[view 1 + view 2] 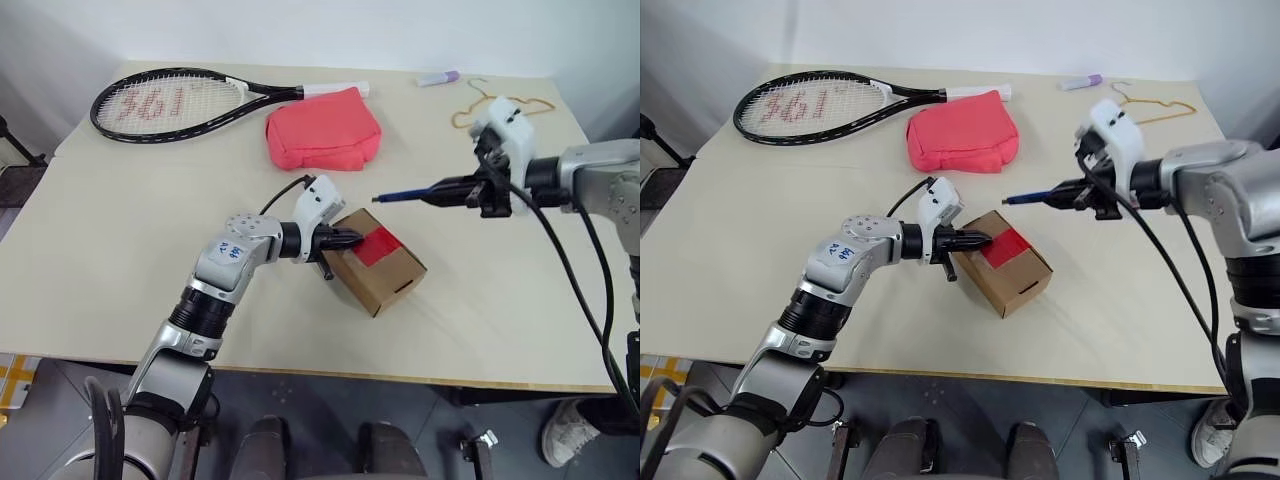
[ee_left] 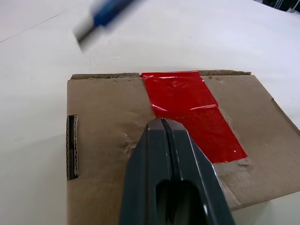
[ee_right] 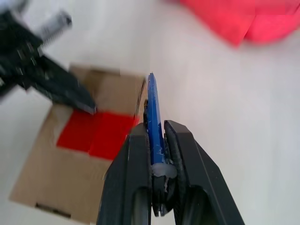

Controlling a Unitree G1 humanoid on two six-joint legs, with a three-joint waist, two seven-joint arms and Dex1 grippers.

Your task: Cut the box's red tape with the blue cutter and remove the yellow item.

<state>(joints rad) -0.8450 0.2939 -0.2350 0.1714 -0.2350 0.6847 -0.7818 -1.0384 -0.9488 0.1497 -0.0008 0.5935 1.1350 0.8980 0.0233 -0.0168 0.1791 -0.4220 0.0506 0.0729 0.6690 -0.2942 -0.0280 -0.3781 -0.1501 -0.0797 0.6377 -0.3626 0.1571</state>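
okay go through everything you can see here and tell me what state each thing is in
box: closed, flaps taped
red tape: uncut, on the seam
blue cutter: held above the table
left gripper: shut, pressing on the box
right gripper: shut on the cutter
pink pouch: closed

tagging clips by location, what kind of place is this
Probably an indoor lab or test room: a plain table against a bare wall, with unrelated props laid out, a racket, a red pouch and a taped box.
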